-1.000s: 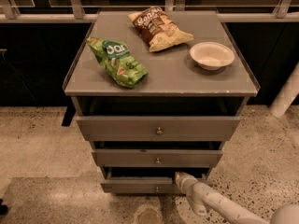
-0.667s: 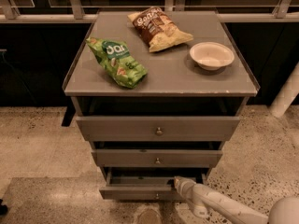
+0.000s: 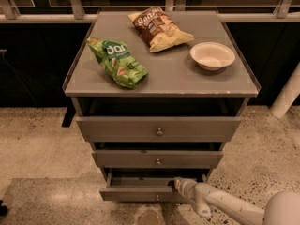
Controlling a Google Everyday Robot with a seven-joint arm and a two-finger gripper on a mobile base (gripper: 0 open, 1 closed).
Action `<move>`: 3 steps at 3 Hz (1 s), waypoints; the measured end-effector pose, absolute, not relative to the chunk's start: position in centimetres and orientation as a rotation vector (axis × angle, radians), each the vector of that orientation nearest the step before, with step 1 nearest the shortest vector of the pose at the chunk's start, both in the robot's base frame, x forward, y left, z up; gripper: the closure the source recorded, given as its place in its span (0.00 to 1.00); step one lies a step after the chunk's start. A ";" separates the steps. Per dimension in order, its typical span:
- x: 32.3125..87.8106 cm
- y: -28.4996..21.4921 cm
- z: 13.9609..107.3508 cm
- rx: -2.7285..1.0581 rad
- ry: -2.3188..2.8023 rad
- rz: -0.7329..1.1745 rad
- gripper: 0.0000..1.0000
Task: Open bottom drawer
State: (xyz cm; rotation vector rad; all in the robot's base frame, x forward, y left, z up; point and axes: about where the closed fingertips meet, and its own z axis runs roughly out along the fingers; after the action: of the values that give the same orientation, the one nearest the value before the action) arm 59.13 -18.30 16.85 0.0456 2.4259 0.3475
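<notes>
Pincer (image 3: 180, 185) low, near the speckled floor (image 3: 37, 139). Well above it on the worktop (image 3: 173, 76): green snack bag (image 3: 118, 62) up-left, brown chip bag (image 3: 159, 28) farther beyond, white bowl (image 3: 212, 55) up-right. All three apart.

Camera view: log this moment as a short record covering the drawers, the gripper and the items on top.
bottom drawer: partly out, inside showing behind its front
gripper: at the bottom drawer's top edge, right of centre
arm: enters from lower right
top drawer: knob at centre
middle drawer: knob at centre
cabinet top: green bag, brown bag, bowl
</notes>
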 end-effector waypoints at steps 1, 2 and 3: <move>57.7 -18.7 16.2 0.034 2.473 0.419 1.00; 56.3 -19.3 15.5 0.045 2.519 0.491 1.00; 54.3 -19.4 14.5 0.058 2.560 0.606 1.00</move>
State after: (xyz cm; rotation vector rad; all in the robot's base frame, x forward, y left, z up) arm 54.29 -19.44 14.51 0.0578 2.5595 0.6057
